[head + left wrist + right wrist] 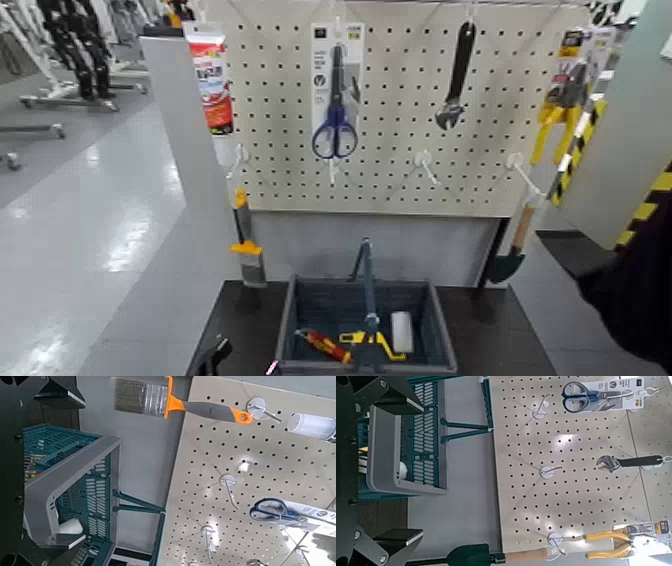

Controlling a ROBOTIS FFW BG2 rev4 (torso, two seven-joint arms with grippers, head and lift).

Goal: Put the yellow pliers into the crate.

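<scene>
Head view: one pegboard carries one pair of blue scissors, one black wrench, one tube and the one carded yellow pliers, hung at its right end, well apart from the crate on the table below. Crate holds two small items: one red tool, one yellow paint roller with a white head. Left gripper and right gripper both have fingers spread, nothing held, each low near the crate.

Both grippers are matte black: the left gripper angular with small screws, the right gripper alike
</scene>
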